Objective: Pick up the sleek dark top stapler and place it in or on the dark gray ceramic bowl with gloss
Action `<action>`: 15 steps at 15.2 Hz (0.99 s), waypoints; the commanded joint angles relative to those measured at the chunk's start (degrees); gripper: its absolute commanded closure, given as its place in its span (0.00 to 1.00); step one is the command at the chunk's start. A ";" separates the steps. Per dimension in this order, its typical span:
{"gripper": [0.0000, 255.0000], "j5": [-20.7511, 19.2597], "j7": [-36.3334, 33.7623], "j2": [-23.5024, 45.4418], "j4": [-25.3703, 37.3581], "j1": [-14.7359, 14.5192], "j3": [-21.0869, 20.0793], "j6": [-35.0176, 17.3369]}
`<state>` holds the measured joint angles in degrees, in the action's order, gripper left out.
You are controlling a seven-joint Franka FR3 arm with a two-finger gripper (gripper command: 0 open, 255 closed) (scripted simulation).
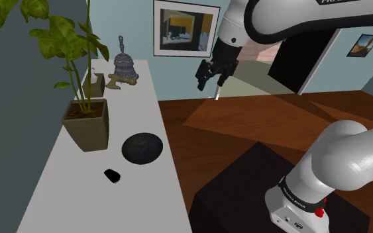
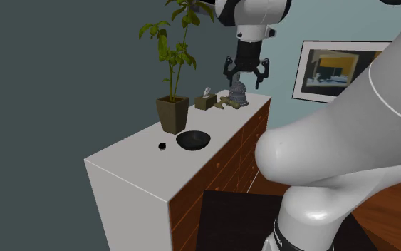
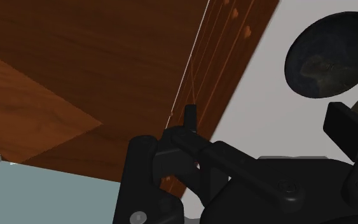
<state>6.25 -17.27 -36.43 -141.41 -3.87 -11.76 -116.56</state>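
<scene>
The small black stapler (image 1: 112, 175) is seen on the white cabinet top (image 1: 59, 198), in the lower left of the shoulder view. It is near the dark glossy bowl (image 1: 142, 147), not touching it. A potted plant (image 1: 87, 124) is placed behind the bowl. The gripper (image 1: 211, 81) is seen in the air at the upper middle, well apart from the stapler. Its fingers are spread and nothing is pinched.

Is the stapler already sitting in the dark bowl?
No, the small black stapler lies on the white dresser top, apart from the bowl.
</scene>
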 commanded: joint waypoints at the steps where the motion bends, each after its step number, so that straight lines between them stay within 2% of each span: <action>1: 0.00 0.71 -1.52 2.31 -0.72 -0.66 -1.85 -3.35; 9: 0.00 1.13 -8.66 14.14 -0.62 -2.21 -9.87 -16.03; 15: 0.00 -3.39 -16.45 25.56 2.46 -1.78 -16.21 -24.60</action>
<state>3.97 -32.24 -12.99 -139.92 -5.84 -26.96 -139.95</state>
